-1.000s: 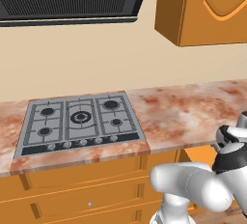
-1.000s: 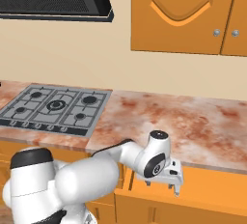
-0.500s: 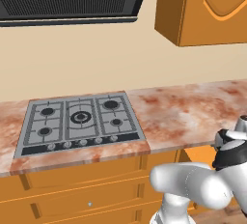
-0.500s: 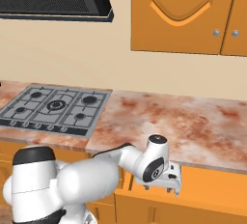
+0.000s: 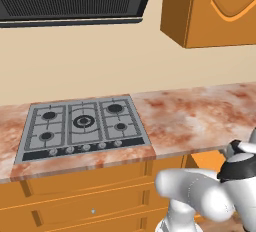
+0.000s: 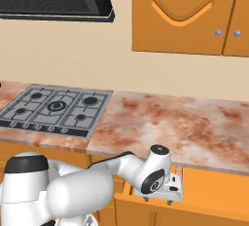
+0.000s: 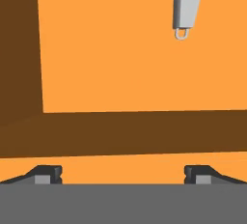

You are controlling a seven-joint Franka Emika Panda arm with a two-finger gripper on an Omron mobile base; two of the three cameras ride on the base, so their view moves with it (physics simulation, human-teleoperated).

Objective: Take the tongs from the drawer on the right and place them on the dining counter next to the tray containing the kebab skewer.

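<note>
The slim grey metal tongs (image 7: pixel 185 6) lie on the orange floor of the open drawer (image 7: pixel 120 49), and their looped end reaches into the top right of the hand view. My gripper (image 7: pixel 123 174) is open, its fingertips (image 7: pixel 48 174) wide apart above the drawer's dark brown wall, well short of the tongs. In the right base view the gripper (image 6: pixel 158 199) points down into the pulled-out drawer (image 6: pixel 214 191) under the counter edge. The dining counter and the tray are out of view.
A gas hob (image 6: pixel 53 110) is set in the marbled counter (image 6: pixel 185 122) above the drawer. Orange wall cabinets (image 6: pixel 185 10) and a dark extractor hood (image 5: pixel 70 1) hang overhead. More orange drawer fronts (image 5: pixel 90 191) run under the hob.
The hand has sunk a little lower toward the open drawer. The base and the rest of the scene have stayed put.
</note>
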